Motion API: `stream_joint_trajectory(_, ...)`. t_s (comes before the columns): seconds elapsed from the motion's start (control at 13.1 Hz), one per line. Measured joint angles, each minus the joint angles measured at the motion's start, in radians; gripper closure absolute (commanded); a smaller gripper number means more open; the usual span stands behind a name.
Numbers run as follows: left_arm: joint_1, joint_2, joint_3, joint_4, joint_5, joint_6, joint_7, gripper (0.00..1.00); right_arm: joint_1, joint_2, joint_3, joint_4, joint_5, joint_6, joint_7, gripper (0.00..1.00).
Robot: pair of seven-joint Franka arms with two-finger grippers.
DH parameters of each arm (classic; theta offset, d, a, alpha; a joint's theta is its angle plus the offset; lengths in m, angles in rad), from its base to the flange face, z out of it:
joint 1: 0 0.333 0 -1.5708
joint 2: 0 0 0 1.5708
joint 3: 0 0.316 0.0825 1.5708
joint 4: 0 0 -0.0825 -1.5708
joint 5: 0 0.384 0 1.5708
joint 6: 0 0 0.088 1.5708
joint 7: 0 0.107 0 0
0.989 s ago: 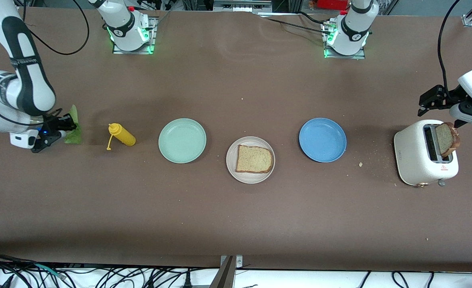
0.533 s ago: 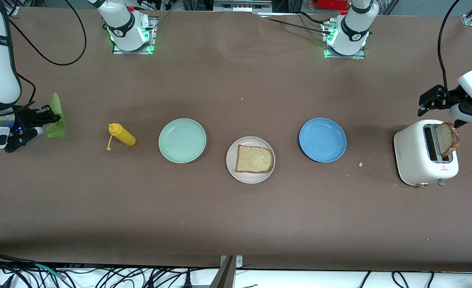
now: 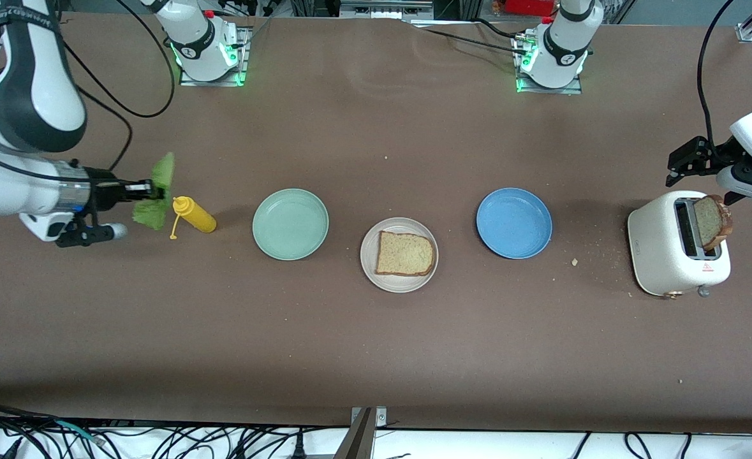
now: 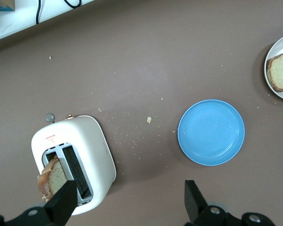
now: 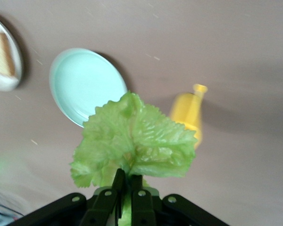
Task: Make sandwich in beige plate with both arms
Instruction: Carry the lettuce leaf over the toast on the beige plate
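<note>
A brown bread slice (image 3: 405,254) lies on the beige plate (image 3: 368,262) in the middle of the table. My right gripper (image 3: 149,189) is shut on a crinkled green lettuce leaf (image 3: 156,199) and holds it in the air, right beside the yellow bottle. In the right wrist view the lettuce (image 5: 132,141) fans out from the shut gripper (image 5: 129,181). A second bread slice (image 3: 712,222) sticks up from the white toaster (image 3: 666,248) at the left arm's end. My left gripper (image 3: 701,183) hangs open over the toaster's edge, holding nothing; in its wrist view the gripper (image 4: 129,200) is beside the toaster (image 4: 92,150).
A yellow squeeze bottle (image 3: 195,215) lies on its side beside a mint-green plate (image 3: 290,224). A blue plate (image 3: 514,222) sits between the beige plate and the toaster. Crumbs are scattered around the toaster.
The right arm swung the lettuce out toward the table's end, then carried it back inward to the yellow bottle. The left arm has stayed still.
</note>
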State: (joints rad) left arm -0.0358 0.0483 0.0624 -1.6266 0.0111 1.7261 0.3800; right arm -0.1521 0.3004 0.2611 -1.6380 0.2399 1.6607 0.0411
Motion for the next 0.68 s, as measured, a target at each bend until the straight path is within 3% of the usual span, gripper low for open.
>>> stream_joint_trajectory(0.23,0.000,0.001,0.000,0.000,0.000,0.000,0.000,0.00,0.116,0.023,0.018,0.000,0.091,0.172,0.246,1.00)
stream_joint_trajectory(0.38,0.000,0.001,0.000,0.000,0.000,0.001,0.000,0.00,0.230,0.069,0.022,0.002,0.101,0.324,0.433,1.00)
stream_joint_trajectory(0.68,0.001,0.001,0.001,-0.001,0.000,0.002,0.000,0.00,0.425,0.242,0.023,0.089,0.102,0.580,0.802,1.00)
